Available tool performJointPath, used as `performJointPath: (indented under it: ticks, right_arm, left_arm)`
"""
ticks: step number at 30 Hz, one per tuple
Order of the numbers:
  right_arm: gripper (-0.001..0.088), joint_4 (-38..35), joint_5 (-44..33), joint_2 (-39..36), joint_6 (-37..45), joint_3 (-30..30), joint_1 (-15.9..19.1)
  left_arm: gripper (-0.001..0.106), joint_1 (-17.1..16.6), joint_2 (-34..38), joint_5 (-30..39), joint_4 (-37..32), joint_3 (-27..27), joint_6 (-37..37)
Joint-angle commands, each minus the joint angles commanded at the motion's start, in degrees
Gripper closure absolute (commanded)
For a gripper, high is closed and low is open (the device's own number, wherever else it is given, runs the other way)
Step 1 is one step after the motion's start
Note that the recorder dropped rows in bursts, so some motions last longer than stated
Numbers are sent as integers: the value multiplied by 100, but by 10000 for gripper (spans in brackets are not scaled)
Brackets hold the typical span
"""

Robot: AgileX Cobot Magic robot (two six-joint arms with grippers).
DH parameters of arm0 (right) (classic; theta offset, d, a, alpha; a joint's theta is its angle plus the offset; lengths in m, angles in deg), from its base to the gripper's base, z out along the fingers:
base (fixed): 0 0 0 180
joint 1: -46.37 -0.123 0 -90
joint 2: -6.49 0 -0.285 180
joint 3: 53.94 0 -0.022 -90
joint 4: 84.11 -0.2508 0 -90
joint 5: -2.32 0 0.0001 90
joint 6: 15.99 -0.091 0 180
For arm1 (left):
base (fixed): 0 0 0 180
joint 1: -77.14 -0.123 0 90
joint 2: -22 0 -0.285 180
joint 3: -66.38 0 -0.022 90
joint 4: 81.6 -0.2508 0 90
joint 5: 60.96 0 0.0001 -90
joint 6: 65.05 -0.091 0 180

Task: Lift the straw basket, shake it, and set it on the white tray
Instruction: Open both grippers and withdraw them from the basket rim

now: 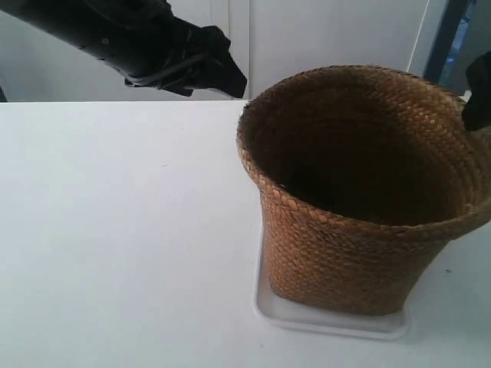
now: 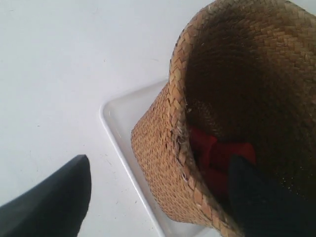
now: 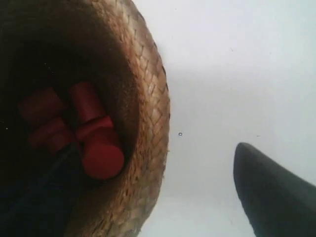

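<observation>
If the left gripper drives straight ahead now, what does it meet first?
Probably the large brown woven straw basket: its braided rim sits between the left gripper's open fingers, one outside, one inside. The inside finger heads toward red objects; depth unclear.

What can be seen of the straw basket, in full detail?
The basket is brown woven straw, with a braided rim wider than its base and a dark inside. It stands upright on the white tray, its base within the tray's rim. Red cylindrical pieces lie at its bottom. The left hand and the right hand are open near its rim; whether they touch it is unclear.
</observation>
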Motion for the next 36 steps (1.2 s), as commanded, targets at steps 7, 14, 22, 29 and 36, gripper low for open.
performJointPath:
  ticks: [7,14,22,29,36]
  right_arm:
    - [208,-276,-92,525,126,0,0]
    - [624,-890,51,826,148,58,0]
    - [868,-955,462,1625,258,744,0]
    - [868,-969,792,2166,258,1205,0]
    - [868,-969,780,2220,258,1205,0]
  left_arm:
    - [358,0,-534,441,-196,-11,-148]
    - [859,0,-812,968,-240,-11,-387]
    - [1053,0,-1785,282,-216,-1297,-377]
    - [1053,0,-3138,-810,-116,-2515,-903]
    - [1053,0,-3804,-863,121,-3013,-1231]
